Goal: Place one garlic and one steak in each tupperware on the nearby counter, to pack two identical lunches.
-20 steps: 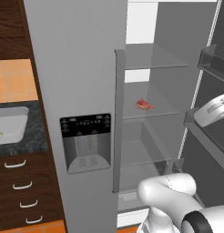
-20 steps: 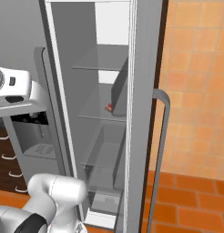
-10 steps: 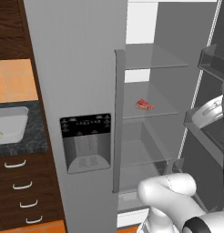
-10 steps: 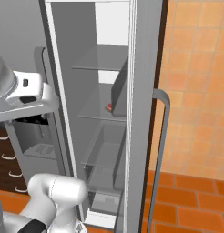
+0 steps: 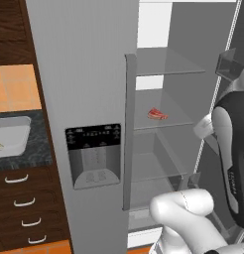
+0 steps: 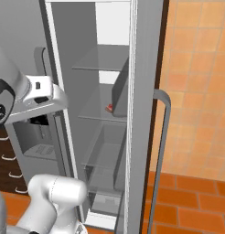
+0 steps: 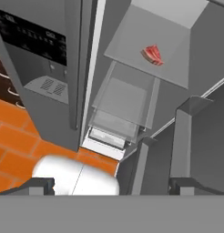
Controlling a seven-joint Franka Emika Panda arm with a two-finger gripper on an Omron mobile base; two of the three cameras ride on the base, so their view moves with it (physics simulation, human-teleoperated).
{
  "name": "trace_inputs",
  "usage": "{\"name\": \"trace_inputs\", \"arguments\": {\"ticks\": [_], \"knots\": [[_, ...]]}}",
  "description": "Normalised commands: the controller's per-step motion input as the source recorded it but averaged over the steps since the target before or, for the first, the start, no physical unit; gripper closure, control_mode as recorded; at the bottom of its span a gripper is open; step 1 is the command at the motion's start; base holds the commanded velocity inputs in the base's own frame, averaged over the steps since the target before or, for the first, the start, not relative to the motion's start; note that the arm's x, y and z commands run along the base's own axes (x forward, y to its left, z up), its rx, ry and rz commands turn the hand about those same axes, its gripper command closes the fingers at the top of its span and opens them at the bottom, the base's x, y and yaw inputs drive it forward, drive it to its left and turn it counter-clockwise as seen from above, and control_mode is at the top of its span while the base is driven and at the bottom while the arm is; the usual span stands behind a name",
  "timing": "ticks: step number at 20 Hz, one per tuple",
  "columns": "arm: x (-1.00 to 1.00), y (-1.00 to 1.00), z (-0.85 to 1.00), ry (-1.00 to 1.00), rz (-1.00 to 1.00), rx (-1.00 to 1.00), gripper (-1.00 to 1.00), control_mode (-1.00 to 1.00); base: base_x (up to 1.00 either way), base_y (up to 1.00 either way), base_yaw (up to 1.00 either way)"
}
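Ahead of the wide-open, empty pincer (image 7: 111, 184), the steak (image 7: 153, 54) lies on the fridge's middle shelf (image 7: 132, 41).

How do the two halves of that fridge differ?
The right door stands open, baring glass shelves and a steak; the left door is shut. The left door carries a dark dispenser panel; the right door's outside is plain. Both are grey with long vertical handles.
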Motion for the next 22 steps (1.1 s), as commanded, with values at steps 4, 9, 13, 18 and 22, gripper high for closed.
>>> {"name": "trace_inputs", "arguments": {"ticks": [4,9,13,18,22], "knots": [[0.47,0.00,-0.23,0.00,0.01,0.00,-1.00,-1.00,0.00,0.00,0.00],[0.47,0.00,-0.21,0.00,0.00,0.00,-1.00,-1.00,0.00,0.00,0.00],[0.46,-0.09,-0.28,0.00,0.00,0.00,-1.00,-1.00,0.00,0.00,0.00],[0.54,-0.11,-0.32,0.00,0.00,0.00,-1.00,-1.00,0.00,0.00,0.00],[0.64,-0.06,-0.26,0.03,0.00,0.00,-1.00,-1.00,0.00,0.00,0.00]]}}
